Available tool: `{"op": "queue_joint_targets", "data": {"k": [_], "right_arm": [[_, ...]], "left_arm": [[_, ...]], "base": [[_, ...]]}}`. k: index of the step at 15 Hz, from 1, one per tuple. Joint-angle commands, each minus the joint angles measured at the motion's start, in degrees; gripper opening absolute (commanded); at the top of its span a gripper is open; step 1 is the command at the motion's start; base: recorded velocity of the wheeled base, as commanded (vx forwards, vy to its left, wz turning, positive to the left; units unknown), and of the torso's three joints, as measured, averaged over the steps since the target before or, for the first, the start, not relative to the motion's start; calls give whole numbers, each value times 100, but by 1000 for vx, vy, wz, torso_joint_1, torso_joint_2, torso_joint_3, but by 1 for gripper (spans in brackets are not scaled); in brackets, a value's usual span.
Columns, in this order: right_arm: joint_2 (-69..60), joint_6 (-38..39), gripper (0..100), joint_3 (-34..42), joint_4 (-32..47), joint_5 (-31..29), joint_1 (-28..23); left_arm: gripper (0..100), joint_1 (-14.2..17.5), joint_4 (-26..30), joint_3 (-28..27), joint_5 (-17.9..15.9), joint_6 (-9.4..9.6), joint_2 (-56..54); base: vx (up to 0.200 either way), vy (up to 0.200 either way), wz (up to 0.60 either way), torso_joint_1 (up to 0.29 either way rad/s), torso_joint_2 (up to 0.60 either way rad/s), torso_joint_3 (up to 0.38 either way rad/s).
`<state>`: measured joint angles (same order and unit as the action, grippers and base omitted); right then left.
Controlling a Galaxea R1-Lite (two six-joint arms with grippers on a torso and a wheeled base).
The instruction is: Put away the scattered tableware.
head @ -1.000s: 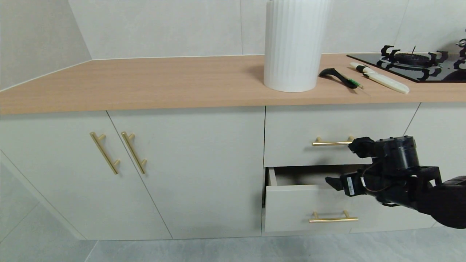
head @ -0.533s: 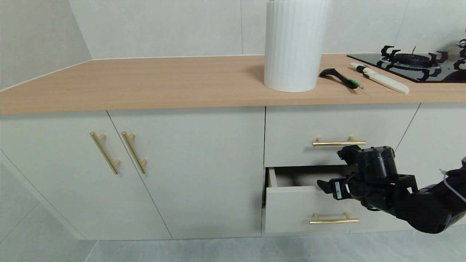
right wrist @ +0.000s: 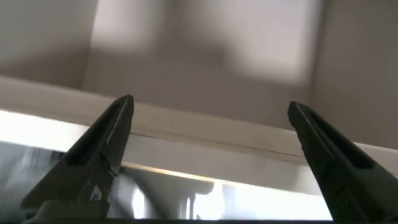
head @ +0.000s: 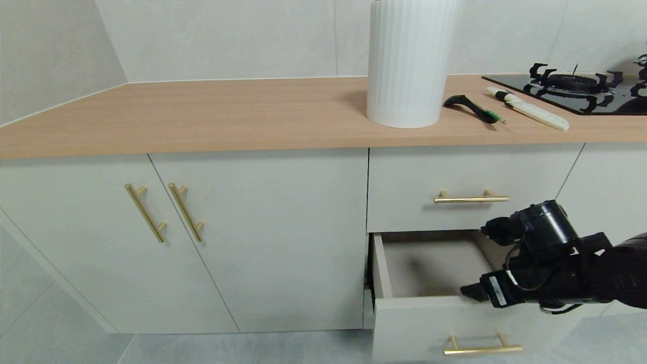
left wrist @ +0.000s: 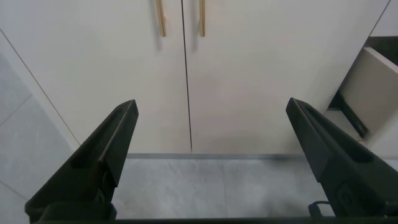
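Note:
On the wooden counter lie a black scoop with a green-tipped handle (head: 470, 107) and a cream knife (head: 528, 115), to the right of a tall white ribbed container (head: 408, 60). Below them the lower drawer (head: 419, 308) stands pulled out, and the part of its inside that shows is bare. My right gripper (head: 482, 263) is open at the drawer's right front, one finger over the inside and the other at the front panel's top edge. In the right wrist view the right gripper (right wrist: 211, 118) straddles that edge. My left gripper (left wrist: 211, 118) is open, low before the cabinet doors (left wrist: 186, 74).
A black gas hob (head: 576, 88) sits at the counter's far right. The upper drawer (head: 470, 199) is closed above the open one. The open drawer's brass handle (head: 482, 349) juts out near the floor. The counter's left half is bare wood.
The lower drawer has slid much farther out. My right gripper came back and down with its front edge.

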<state>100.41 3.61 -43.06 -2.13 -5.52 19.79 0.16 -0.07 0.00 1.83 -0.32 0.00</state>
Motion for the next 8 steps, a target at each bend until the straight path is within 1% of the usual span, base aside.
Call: {"op": "queue_joint_targets", "data": {"k": [1,2,3,8], "right_arm": [[-1077,17,100,-862,1611,385,-1],[-1244,8,100,-968,1918,403,-1],[-1402,8,100,-977,2024,394,-1],[-1349,0,100,-977,2024,359,-1]], "left_arm": [[100,2,-1,0,2,-3,0],[100,2,-1,0,2,-3,0],[100,2,-1,0,2,-3,0],[100,2,-1,0,2,-3,0]], "base": [[0,0,0,0,0,0],[0,0,0,0,0,0],[0,0,0,0,0,0],[0,0,0,0,0,0]]}}
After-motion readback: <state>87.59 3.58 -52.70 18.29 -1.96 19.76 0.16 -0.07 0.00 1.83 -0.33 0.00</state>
